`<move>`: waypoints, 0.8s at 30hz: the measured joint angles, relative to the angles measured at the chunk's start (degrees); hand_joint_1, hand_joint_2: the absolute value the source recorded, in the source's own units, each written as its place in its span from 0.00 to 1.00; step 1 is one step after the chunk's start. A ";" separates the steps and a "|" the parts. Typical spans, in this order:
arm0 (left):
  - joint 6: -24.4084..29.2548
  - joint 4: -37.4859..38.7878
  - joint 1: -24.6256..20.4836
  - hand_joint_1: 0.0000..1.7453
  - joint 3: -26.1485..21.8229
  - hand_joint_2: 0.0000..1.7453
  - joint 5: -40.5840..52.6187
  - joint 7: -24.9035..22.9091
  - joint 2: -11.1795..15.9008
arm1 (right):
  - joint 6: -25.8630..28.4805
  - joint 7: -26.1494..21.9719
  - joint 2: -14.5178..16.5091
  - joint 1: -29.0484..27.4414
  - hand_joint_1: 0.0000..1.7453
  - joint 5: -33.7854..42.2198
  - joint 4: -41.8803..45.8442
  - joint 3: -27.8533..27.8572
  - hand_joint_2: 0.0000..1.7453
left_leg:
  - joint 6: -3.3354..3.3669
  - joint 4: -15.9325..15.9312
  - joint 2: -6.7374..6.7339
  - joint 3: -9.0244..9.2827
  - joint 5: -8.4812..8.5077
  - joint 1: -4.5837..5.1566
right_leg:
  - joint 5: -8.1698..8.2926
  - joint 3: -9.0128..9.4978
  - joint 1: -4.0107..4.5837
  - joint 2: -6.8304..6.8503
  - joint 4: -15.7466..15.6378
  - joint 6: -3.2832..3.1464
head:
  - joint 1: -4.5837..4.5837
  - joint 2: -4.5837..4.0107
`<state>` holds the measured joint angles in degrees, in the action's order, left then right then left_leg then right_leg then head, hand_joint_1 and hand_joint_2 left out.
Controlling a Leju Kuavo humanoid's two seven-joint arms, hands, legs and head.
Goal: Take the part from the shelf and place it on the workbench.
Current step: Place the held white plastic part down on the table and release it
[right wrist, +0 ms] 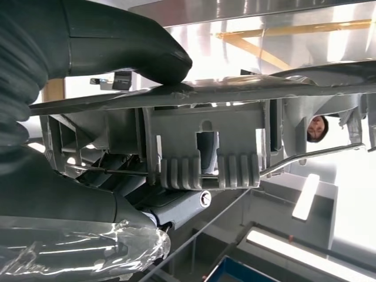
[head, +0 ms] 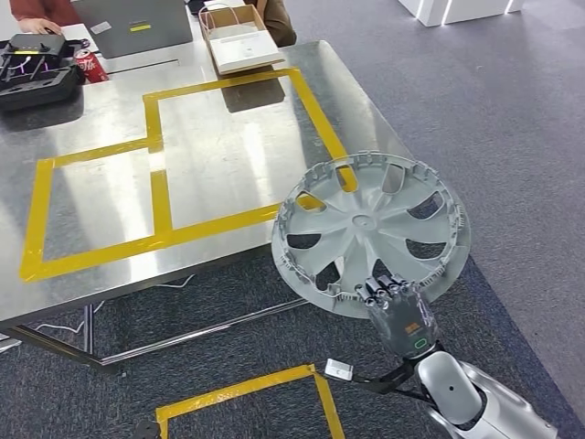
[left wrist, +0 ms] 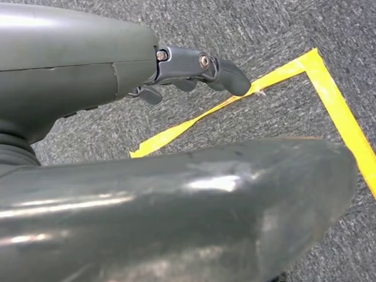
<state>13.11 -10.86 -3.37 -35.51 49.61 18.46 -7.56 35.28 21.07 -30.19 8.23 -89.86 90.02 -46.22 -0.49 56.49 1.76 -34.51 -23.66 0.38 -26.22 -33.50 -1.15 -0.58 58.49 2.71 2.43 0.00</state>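
Head view: the right hand (head: 402, 311) grips the near rim of the grey wheel cover (head: 370, 233), held tilted over the steel worktop's (head: 207, 155) near right corner. Left hand (left wrist: 195, 70) hangs above carpet, fingers loosely apart, holding nothing.

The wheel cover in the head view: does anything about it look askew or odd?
Yes. The wheel cover is tilted, held at its near rim by the right hand, mostly hanging past the corner of the workbench over the carpet. No damage shows.
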 joint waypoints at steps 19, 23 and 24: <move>0.70 -0.03 0.22 0.00 -0.10 0.00 0.93 -0.12 -0.03 | 1.10 -4.44 -0.37 -4.01 1.00 0.02 1.58 2.59 1.00 | -2.08 -0.65 0.37 4.70 -3.20 -3.95 | 0.80 -3.67 -2.91 -0.44 3.34 5.68 | 0.67 0.00; 1.66 -0.13 0.05 0.00 -0.16 0.00 1.13 -0.12 0.19 | 1.21 -5.26 -0.02 -5.12 1.00 0.04 1.93 3.51 1.00 | -4.39 1.31 0.19 3.54 -5.05 -3.84 | 0.08 -4.67 -3.27 -1.09 4.53 2.67 | 0.59 0.00; 1.81 -0.13 -0.04 0.00 -0.16 0.00 1.19 -0.10 0.17 | 1.19 -5.42 0.01 -5.54 1.00 0.09 2.03 3.81 1.00 | -4.61 2.17 -0.12 3.44 -5.05 -3.79 | -0.03 -4.86 -3.20 -0.99 4.81 2.43 | 0.22 0.00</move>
<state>14.92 -10.99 -3.41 -35.67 50.80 18.35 -7.39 36.47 15.65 -30.18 2.69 -89.77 92.06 -42.41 -5.10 58.67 1.64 -31.07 -28.72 -3.41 -26.25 -38.36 -4.35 -1.57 63.31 5.13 2.65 0.00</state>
